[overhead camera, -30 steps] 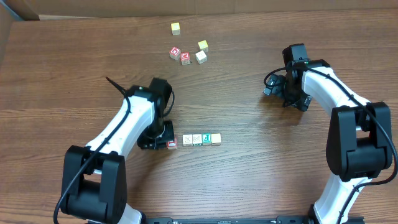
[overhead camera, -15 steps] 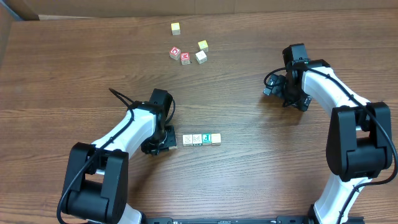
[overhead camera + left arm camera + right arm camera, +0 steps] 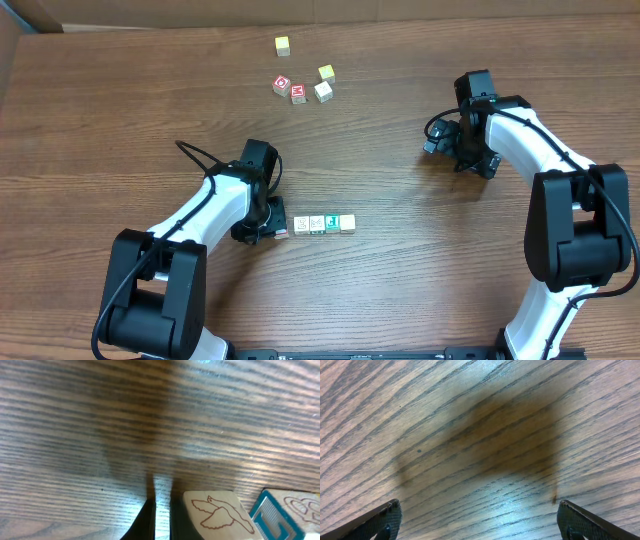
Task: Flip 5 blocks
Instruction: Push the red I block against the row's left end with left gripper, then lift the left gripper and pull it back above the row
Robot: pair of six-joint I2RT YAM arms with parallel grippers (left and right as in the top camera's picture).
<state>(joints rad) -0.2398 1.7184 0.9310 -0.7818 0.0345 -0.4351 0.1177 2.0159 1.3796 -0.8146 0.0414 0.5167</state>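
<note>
A row of small wooden blocks (image 3: 316,224) lies in the middle of the table: two whitish, one green-faced (image 3: 331,223), one pale yellowish (image 3: 347,222). A block showing some red (image 3: 282,230) sits at the row's left end, partly under my left gripper (image 3: 264,228). In the left wrist view my left gripper (image 3: 161,521) is shut with nothing between its fingers. A block face with a bird outline (image 3: 217,512) rests right beside its right finger, with a teal-bordered block (image 3: 285,517) further right. My right gripper (image 3: 455,150) hangs open over bare wood (image 3: 482,525), far from the row.
Several loose cubes lie at the back of the table: a yellow one (image 3: 283,45), red "D" (image 3: 282,85) and "M" (image 3: 298,94) cubes, a yellowish one (image 3: 326,72) and a white one (image 3: 322,91). The table's far edge runs just behind them.
My left arm has swung its wrist right and turned at the row's left end. The red-faced block that showed plainly is now mostly covered. The right arm has not moved.
</note>
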